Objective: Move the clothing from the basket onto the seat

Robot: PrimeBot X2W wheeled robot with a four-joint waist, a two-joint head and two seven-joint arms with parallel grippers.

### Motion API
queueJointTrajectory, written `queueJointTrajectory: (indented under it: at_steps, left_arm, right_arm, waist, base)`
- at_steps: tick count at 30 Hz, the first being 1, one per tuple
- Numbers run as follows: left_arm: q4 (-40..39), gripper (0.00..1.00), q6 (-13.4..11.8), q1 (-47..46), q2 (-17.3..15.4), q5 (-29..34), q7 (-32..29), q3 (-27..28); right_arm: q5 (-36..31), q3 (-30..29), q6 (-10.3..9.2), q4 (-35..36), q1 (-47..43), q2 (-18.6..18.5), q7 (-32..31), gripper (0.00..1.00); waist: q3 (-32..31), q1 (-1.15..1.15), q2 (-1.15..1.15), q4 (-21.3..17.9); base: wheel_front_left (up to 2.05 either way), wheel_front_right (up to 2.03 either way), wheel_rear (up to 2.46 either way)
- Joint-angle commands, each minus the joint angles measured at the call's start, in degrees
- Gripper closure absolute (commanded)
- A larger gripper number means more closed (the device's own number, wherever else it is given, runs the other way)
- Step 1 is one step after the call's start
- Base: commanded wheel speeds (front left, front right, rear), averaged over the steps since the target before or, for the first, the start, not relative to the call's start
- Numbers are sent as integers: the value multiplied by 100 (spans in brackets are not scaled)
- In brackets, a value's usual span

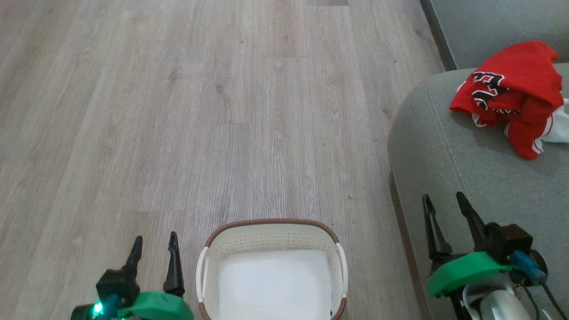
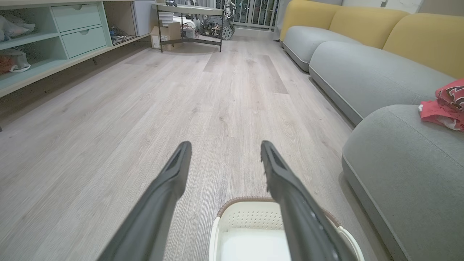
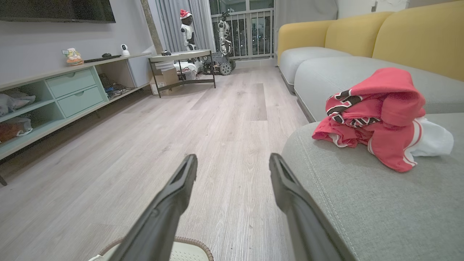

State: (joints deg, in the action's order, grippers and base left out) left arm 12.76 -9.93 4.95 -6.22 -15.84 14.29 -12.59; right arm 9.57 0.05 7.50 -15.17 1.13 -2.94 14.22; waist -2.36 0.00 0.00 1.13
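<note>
The red clothing [image 1: 515, 95] with white stripes and a pale piece beside it lies heaped on the grey-green seat [image 1: 449, 146] at the right; it also shows as clothing [image 3: 377, 119] on the seat [image 3: 362, 195] and clothing [image 2: 444, 105] at the far right. The cream basket [image 1: 272, 235] stands on the floor at the bottom centre, holding a flat white pad. My left gripper [image 1: 153, 244] hangs open left of the basket with nothing in it. My right gripper [image 1: 444, 200] is open over the seat's front edge, well short of the clothing. In the wrist views the left gripper [image 2: 223, 146] and right gripper [image 3: 232, 159] stand open.
Wood floor [image 1: 200, 111] stretches ahead and left. A second grey sofa section with yellow backs [image 3: 362, 36] lies beyond the seat. A low pale-green cabinet [image 3: 69, 94] lines the left wall, with a small table [image 3: 181, 58] and robots behind it.
</note>
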Motion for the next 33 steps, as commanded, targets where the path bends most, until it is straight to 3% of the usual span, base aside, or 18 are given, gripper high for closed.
queueJointTrajectory:
  at_steps: [1, 2, 6, 33]
  left_arm:
    - [-144, 0, 0, -157, 3, 56, 71, 212]
    - [20, 100, 0, 10, 6, 24, 0, 1]
    - [319, 100, 6, 88, 43, -2, -22, -10]
    - [284, 100, 382, -175, 106, -1655, -469, 408]
  right_arm:
    - [18, 137, -1, 151, 119, 6, 78, 0]
    - [0, -1, 0, -2, -3, 0, 0, 100]
    - [30, 9, 1, -304, -103, 2, -21, 100]
    - [1813, -135, 1, -210, 26, 3, -465, 100]
  waist:
    - [-2, 0, 0, 7]
    - [-4, 0, 0, 7]
    - [-4, 0, 0, 9]
    - [51, 0, 0, -17]
  base:
    - [0, 0, 0]
    - [0, 0, 0]
    - [0, 0, 0]
    - [0, 0, 0]
